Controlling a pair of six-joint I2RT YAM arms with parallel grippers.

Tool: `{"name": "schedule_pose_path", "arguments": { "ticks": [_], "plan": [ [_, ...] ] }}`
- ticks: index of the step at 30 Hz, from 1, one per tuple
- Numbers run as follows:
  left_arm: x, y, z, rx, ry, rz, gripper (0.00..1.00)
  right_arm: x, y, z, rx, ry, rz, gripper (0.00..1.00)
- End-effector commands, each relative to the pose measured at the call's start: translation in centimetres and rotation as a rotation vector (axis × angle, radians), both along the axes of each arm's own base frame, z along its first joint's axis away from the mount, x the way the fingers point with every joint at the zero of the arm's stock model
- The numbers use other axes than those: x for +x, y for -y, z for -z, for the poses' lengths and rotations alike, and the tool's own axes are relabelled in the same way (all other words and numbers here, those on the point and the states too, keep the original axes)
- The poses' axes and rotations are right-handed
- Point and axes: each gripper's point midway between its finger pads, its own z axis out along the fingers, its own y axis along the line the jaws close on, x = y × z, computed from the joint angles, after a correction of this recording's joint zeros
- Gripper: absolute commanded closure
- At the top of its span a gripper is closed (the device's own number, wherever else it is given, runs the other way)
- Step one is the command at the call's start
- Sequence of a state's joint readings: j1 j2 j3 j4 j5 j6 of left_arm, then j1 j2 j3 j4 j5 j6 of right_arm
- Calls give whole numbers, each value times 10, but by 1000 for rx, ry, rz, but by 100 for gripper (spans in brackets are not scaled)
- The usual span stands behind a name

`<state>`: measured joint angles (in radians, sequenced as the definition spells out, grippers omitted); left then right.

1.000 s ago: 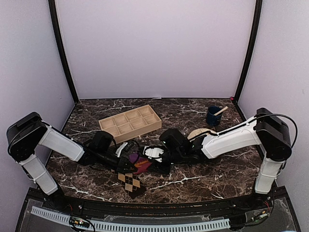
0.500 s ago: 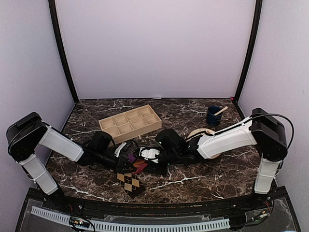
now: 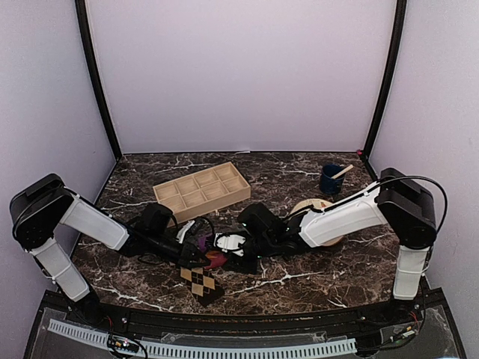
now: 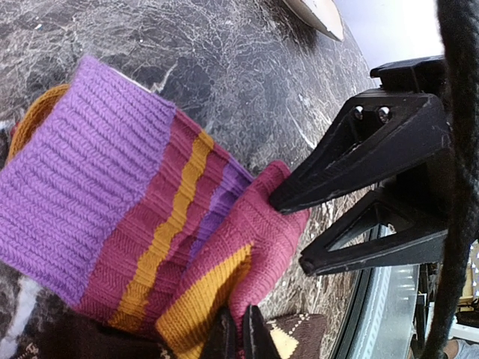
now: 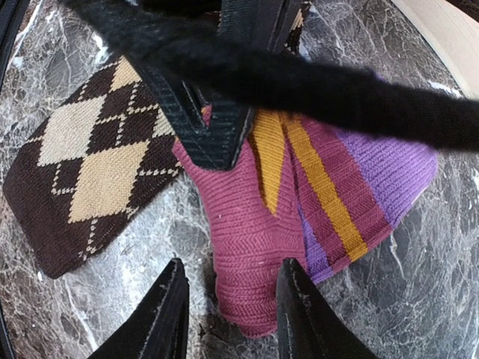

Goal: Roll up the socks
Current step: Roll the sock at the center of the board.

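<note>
A striped sock [image 3: 215, 257] in magenta, purple and orange lies bunched on the marble near the front. A brown and cream argyle sock [image 3: 200, 283] lies flat just in front of it. My left gripper [image 3: 199, 257] is shut, pinching a fold of the striped sock [image 4: 135, 217] between its tips [image 4: 239, 335]. My right gripper [image 3: 227, 253] is open. In the right wrist view its fingers [image 5: 166, 318] straddle the sock's magenta end [image 5: 254, 247], which lies between them. The argyle sock [image 5: 90, 164] lies beside them to the left.
A wooden tray with compartments [image 3: 202, 189] stands behind the socks. A blue cup [image 3: 329, 181] with a stick in it is at the back right. A round cream object [image 3: 313, 205] lies partly hidden behind my right arm. The table's front edge is close.
My right gripper has slid left along the table onto the striped sock's end. The sock has bunched up and shows less between the two grippers. The left arm has barely moved.
</note>
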<state>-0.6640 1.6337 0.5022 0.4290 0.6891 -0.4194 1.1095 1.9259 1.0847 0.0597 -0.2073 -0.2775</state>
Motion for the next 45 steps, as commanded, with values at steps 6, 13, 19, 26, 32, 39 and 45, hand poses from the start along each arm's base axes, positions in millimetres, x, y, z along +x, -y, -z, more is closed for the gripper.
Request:
{"name": "schedule_pose_path", "arguments": {
  "ticks": [6,13,19,26,32,39,45],
  "plan": [
    [-1,-3,-7,-21,3,1,100,2,-14,7,6,9,-34,68],
    [-1,-4,-6,-22,-1,0,100,2,-9,17,-7,-42,-44,91],
    [4,-4,-6,-14,0,-19,98,1,-10,21,-48,-129,-57,100],
    [18,-2,-24,-22,58,-66,73,2,7,21,-96,-212,3,100],
    [30,-5,-43,-30,144,-118,66,-1,18,9,-110,-266,59,100],
    [34,-7,-52,-31,187,-130,65,-8,37,0,-148,-339,161,100],
    [29,-5,-43,-26,172,-106,65,-23,74,4,-178,-386,333,100]
  ]
}}
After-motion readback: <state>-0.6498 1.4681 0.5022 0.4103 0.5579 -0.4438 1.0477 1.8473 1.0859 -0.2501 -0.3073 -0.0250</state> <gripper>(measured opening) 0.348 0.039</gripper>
